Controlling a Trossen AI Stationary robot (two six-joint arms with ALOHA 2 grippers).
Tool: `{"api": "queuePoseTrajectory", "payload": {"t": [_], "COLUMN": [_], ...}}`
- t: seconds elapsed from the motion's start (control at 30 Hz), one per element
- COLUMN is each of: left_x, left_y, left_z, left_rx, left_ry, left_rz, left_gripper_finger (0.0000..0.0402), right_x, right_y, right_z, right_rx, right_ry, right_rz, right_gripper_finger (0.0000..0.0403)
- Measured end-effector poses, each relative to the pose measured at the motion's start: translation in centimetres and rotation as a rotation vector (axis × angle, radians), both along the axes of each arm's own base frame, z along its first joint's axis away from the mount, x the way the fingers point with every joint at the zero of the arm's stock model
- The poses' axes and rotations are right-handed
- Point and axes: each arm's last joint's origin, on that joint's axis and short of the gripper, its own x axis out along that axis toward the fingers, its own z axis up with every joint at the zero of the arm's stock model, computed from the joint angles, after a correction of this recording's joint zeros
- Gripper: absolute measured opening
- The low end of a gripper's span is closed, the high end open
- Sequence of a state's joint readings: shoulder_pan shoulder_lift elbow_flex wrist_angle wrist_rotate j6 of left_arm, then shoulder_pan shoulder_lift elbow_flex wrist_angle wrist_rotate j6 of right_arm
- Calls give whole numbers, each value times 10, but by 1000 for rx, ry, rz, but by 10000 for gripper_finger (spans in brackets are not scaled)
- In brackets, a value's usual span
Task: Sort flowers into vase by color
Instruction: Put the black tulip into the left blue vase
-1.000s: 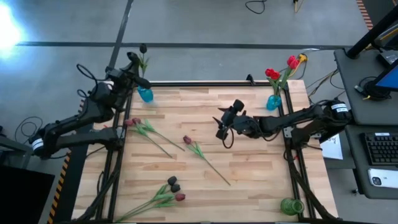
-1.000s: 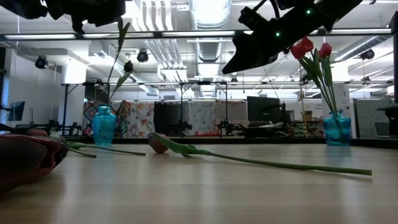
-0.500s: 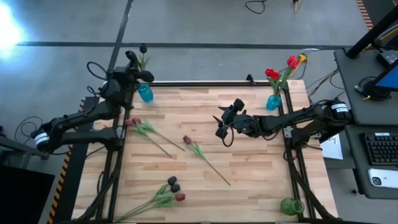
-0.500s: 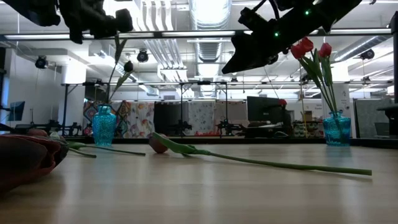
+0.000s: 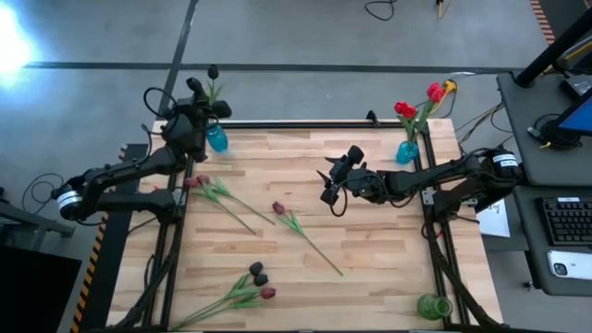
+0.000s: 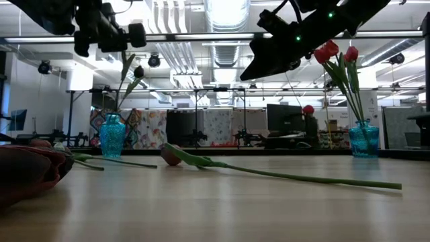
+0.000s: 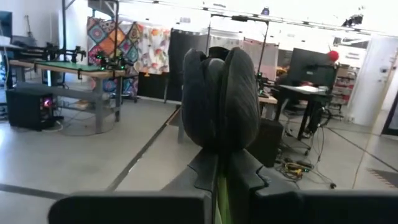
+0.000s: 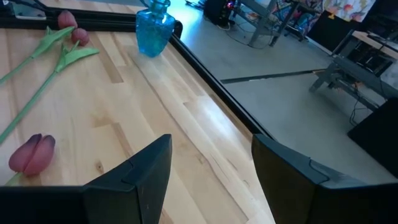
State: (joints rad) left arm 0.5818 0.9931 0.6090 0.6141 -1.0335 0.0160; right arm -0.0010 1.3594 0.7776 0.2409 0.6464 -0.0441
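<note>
Only left wrist view: left claw (image 7: 222, 186) clamps black tulip (image 7: 220, 99) | right claw (image 8: 208, 180) half open

Green glass jar (image 5: 432, 306) at table corner, keyboard (image 5: 566, 220) on side desk, monitor (image 6: 285, 118) behind

1 black tulip (image 5: 213, 72) stands in the left blue vase (image 5: 216, 140); 3 red tulips (image 5: 407, 111) fill the right vase (image 5: 407, 152); 6 flowers (image 5: 277, 209) lie between them on the counter (image 5: 370, 240).

Wooden table (image 5: 370, 250) bears loose tulips (image 5: 301, 228) and two blue vases (image 5: 407, 152).
</note>
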Motion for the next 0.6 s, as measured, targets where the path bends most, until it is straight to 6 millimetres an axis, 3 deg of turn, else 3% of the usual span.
{"api": "queuePoseTrajectory", "payload": {"t": [0.6], "left_x": [0], "left_y": [2], "left_z": [-1], "left_rx": [-2], "left_ry": [-13], "left_rz": [6], "left_gripper_finger": [0], "right_x": [0], "right_y": [0], "right_z": [0], "right_rx": [-1], "right_ry": [1], "right_rz": [1], "right_gripper_finger": [215]}}
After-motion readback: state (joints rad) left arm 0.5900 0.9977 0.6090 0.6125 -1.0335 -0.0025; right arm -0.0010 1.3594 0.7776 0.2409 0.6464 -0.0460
